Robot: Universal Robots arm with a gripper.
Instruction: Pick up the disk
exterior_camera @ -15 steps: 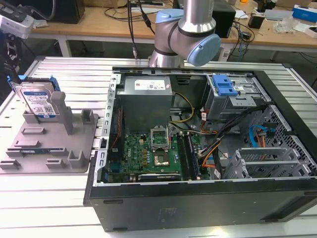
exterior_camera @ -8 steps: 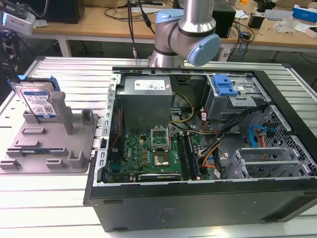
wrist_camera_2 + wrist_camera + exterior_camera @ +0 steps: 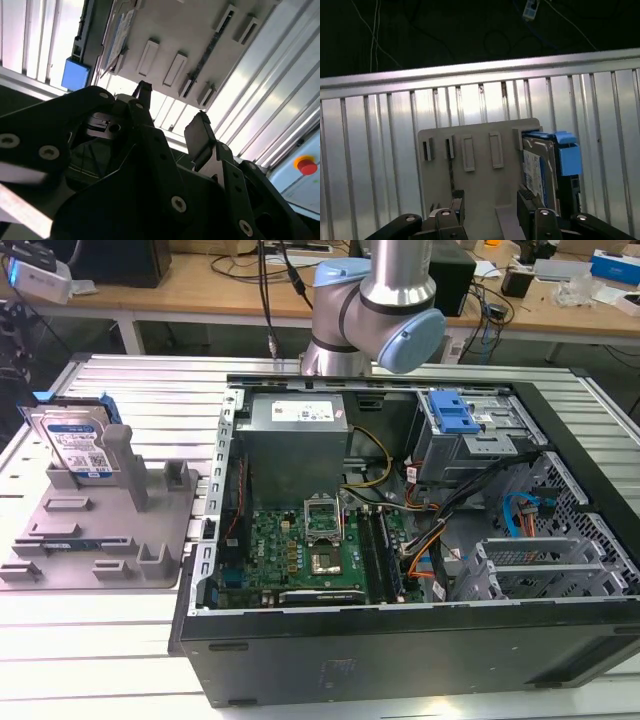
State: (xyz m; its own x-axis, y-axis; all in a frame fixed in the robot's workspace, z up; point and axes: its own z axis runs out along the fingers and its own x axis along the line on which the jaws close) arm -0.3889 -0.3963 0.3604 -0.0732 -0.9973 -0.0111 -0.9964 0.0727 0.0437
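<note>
The disk (image 3: 78, 445) is a silver drive with a white-and-blue label and blue rails. It stands on edge in the grey holder tray (image 3: 100, 530) at the exterior view's left. In the first wrist view my gripper (image 3: 491, 200) hangs open above the tray (image 3: 480, 145), with nothing between its fingers. The disk (image 3: 540, 170) stands just outside one fingertip (image 3: 525, 197), apart from it. In the second wrist view the open gripper (image 3: 171, 106) points at the tray (image 3: 190, 30), and the disk (image 3: 120, 37) sits at the tray's edge.
An open computer case (image 3: 400, 520) fills the middle and right of the exterior view, with a blue-latched drive cage (image 3: 455, 415) inside. My arm (image 3: 375, 300) rises behind it. The ribbed metal table (image 3: 100, 640) carries everything. A red stop button (image 3: 305, 165) sits beyond the table edge.
</note>
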